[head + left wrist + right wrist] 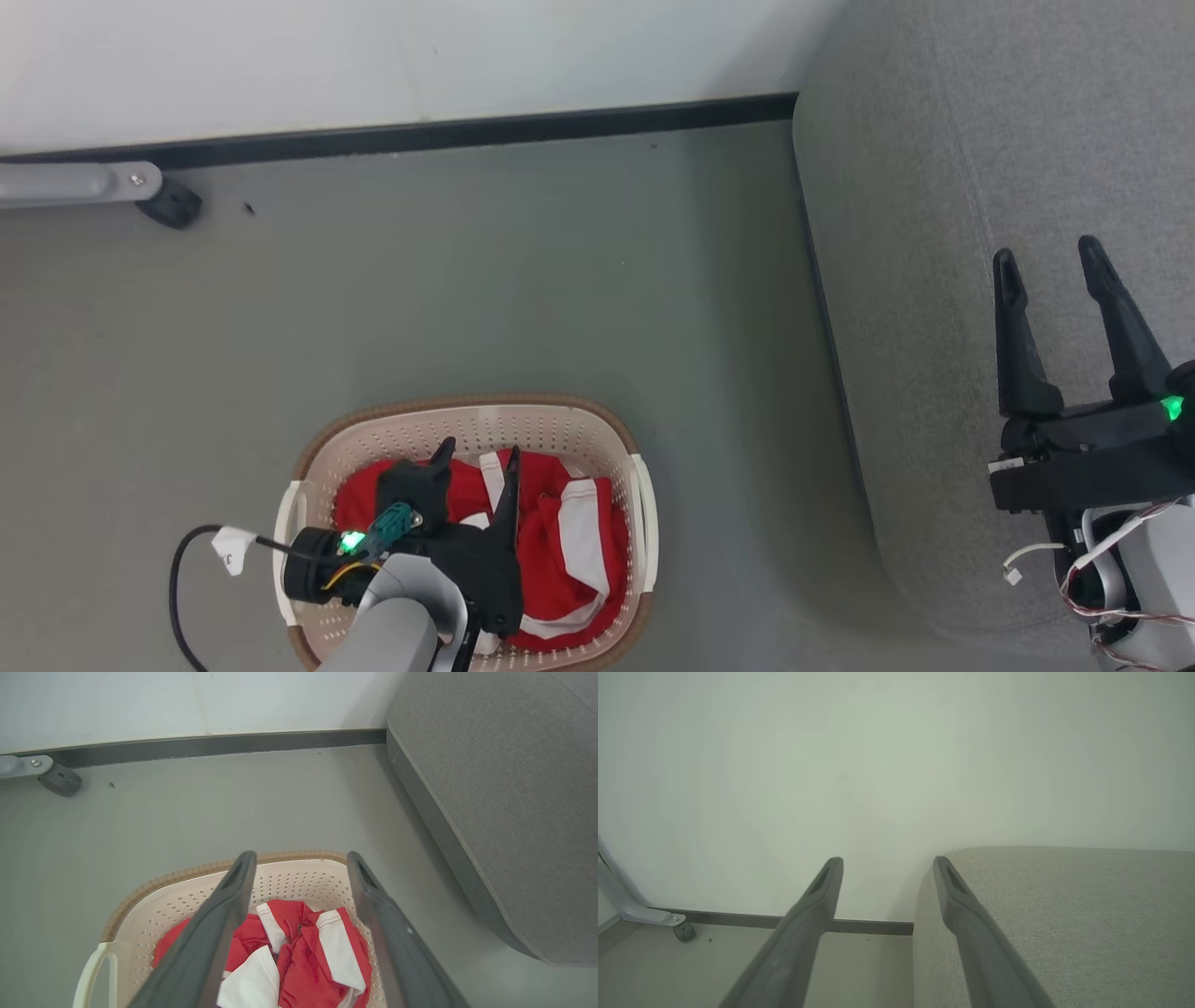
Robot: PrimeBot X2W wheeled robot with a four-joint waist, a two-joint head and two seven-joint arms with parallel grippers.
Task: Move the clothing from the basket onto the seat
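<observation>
The cream basket [467, 429] with a brown rim stands on the grey floor at the bottom centre, and shows again in the left wrist view [303, 882]. Red clothing [560, 532] with white stripes lies crumpled inside it [308, 961]. My left gripper [476, 457] hangs open over the basket, its fingers apart just above the fabric and holding nothing [301, 858]. The grey seat [934, 280] fills the right side [504, 793] [1064, 905]. My right gripper [1050, 257] stands open above the seat, empty [887, 861].
A white wall with a dark baseboard [448, 135] runs along the far side. A grey metal leg with a black caster [168, 201] stands at the far left. A black cable with a white tag [229, 546] loops beside the basket.
</observation>
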